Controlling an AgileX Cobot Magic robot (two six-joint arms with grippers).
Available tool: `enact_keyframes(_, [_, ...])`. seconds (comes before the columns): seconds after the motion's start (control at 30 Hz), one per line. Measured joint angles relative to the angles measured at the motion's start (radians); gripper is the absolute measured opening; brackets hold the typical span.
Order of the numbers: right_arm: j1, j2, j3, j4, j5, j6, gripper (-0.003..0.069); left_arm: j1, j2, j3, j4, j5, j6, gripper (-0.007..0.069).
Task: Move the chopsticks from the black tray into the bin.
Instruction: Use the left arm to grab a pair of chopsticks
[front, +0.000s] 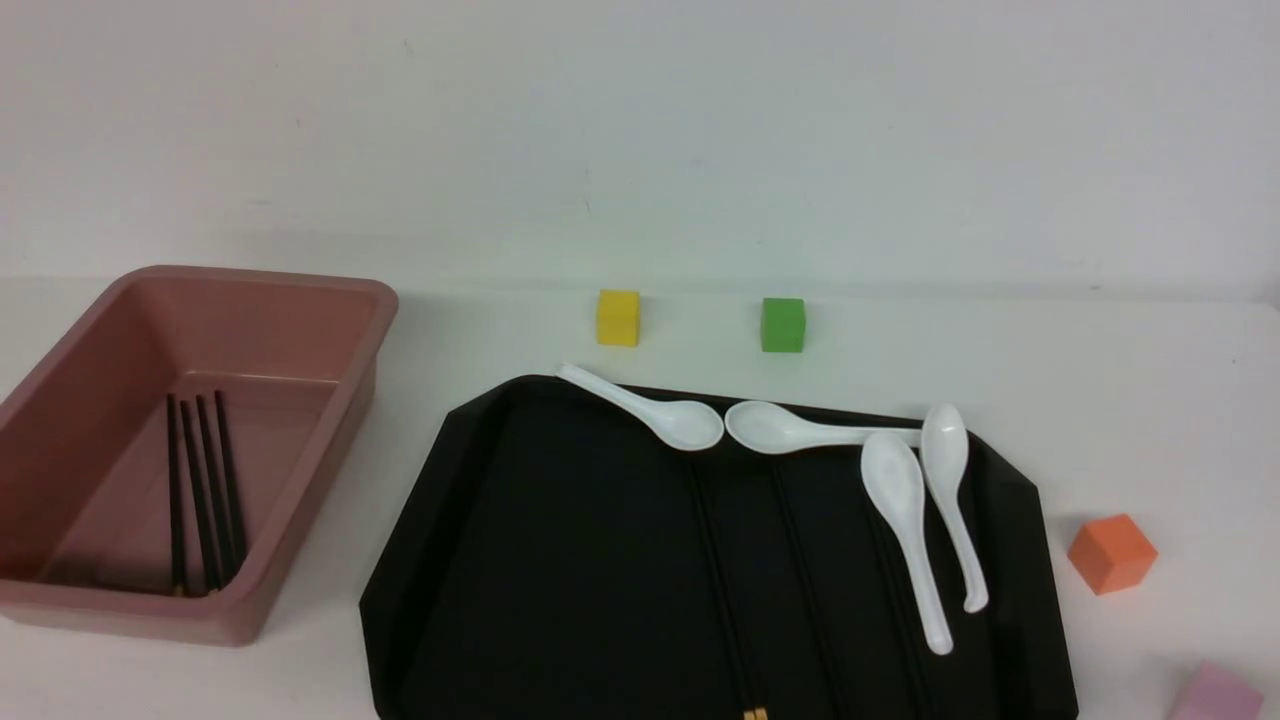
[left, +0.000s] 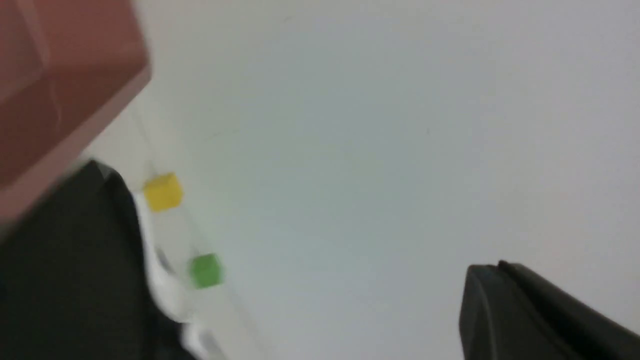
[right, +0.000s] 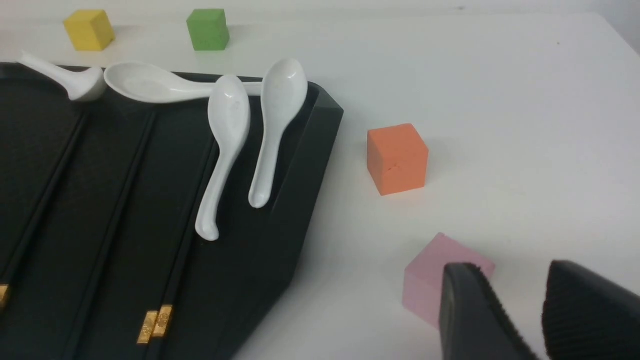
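The black tray (front: 560, 560) lies mid-table with thin black chopsticks (front: 725, 600) on it, their gold tips (right: 155, 322) toward the near edge. Several more chopsticks (front: 205, 490) rest inside the pink bin (front: 300, 300) on the left. Neither gripper shows in the front view. In the blurred left wrist view, my left gripper (left: 495, 270) is shut with nothing in it, and a corner of the bin (left: 60, 75) and the tray (left: 65, 260) are off to the side. My right gripper (right: 515, 275) is open and empty over the table beside the tray (right: 300, 165).
Several white spoons (front: 900, 500) lie across the tray's far and right part. A yellow cube (front: 618, 318) and a green cube (front: 782, 325) stand behind the tray. To its right are an orange cube (front: 1112, 553) and a pink cube (right: 430, 280), close to my right fingers.
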Motion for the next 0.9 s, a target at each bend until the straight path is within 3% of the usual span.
enact_keyframes(0.27, [0.000,0.000,0.000,0.000,0.000,0.000,0.0240,0.000,0.590,-0.345,0.172,0.755,0.279,-0.0013])
enact_keyframes(0.4, [0.000,0.000,0.000,0.000,0.000,0.000,0.0240,0.000,0.838,-0.428,0.141,0.887,0.378,-0.0013])
enact_keyframes(0.5, [0.000,0.000,0.000,0.000,0.000,0.000,0.0240,-0.013,0.967,-0.460,-0.001,0.910,0.455,-0.0013])
enact_keyframes(0.63, [0.000,0.000,0.000,0.000,0.000,0.000,0.0240,-0.138,1.064,-0.468,-0.233,0.811,0.542,-0.0013])
enact_keyframes(0.77, [0.000,0.000,0.000,0.000,0.000,0.000,0.0240,-0.285,1.142,-0.493,-0.254,0.712,0.496,-0.0013])
enact_keyframes(0.9, [0.000,0.000,0.000,0.000,0.000,0.000,0.0240,-0.467,1.283,-0.623,-0.125,0.663,0.340,-0.0013])
